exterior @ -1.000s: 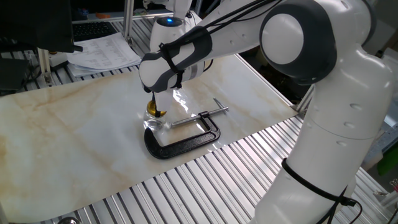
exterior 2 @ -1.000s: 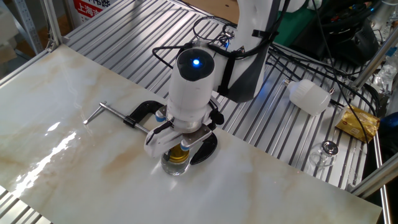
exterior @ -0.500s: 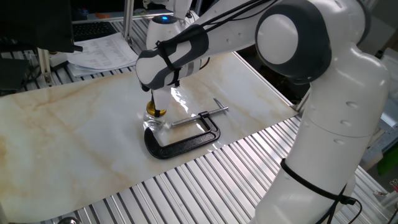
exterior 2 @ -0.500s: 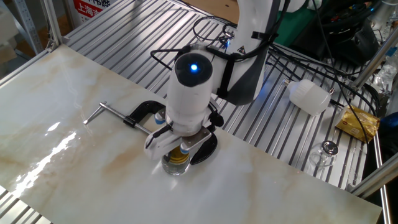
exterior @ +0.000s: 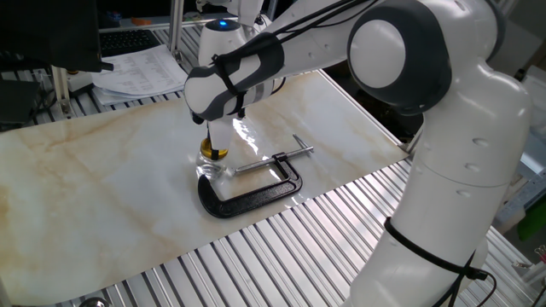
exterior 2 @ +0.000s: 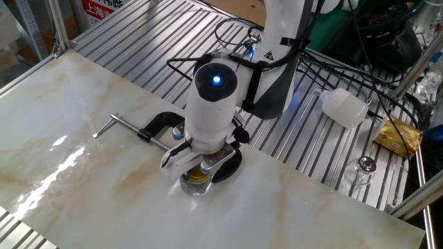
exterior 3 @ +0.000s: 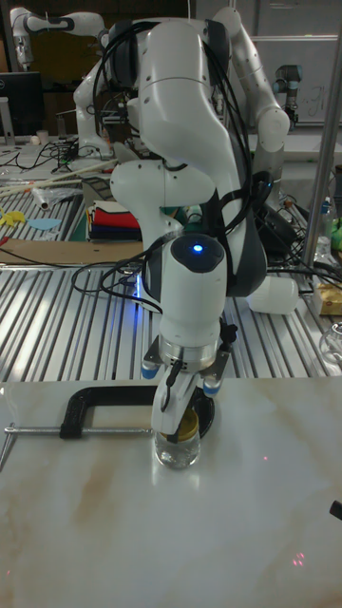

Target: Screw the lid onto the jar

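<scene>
Gripper (exterior 2: 199, 168): fingers clamped on yellow lid (exterior 2: 199, 173) atop clear jar (exterior 2: 194, 185), held in black C-clamp (exterior: 256, 189) on marble surface (exterior: 111, 188).

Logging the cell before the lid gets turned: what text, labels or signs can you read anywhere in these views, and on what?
Red sign at the top edge of the other fixed view: white characters, cropped, but "上海" can be read.
Papers on the rack behind the table: printed lines, too small to read.
Small triangular sticker on the arm: a symbol, no legible words.
Jar, lid and C-clamp: no markings visible.
</scene>
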`<state>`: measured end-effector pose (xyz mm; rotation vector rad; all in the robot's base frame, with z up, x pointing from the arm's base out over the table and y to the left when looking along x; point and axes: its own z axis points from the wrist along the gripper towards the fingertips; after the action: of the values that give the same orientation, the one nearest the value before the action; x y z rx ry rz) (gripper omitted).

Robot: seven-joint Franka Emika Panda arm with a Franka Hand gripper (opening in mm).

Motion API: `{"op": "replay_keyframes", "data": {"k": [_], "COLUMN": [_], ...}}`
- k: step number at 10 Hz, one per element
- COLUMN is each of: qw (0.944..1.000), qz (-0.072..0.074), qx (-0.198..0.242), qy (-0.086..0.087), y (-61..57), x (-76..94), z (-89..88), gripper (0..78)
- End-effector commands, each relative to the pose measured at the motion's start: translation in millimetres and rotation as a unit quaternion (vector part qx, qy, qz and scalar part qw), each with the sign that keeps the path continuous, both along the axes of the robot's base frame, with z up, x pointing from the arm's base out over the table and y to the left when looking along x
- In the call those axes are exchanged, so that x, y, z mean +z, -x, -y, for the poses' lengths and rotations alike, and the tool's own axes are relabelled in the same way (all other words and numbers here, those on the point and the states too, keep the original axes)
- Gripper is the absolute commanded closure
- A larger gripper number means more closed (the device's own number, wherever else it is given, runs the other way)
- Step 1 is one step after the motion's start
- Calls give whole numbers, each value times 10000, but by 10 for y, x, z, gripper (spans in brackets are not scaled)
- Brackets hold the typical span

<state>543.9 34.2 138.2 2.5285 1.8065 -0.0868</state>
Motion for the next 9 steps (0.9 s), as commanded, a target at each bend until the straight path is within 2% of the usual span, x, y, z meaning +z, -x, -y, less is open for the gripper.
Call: {"op": "replay_keyframes", "data": {"k": [1,3,7,9], "qw": [9992,9985,9930,9928], "qz": [-75,-66,-30,-25], "qx": [-388,-550,-1182,-1198], "qy": [30,20,-33,3], "y": [-3,-3,-3,-5], "x": [-2,-2,-2,-1], "z": [-4,-4,-4,-4], "gripper": [764,764,764,764]}}
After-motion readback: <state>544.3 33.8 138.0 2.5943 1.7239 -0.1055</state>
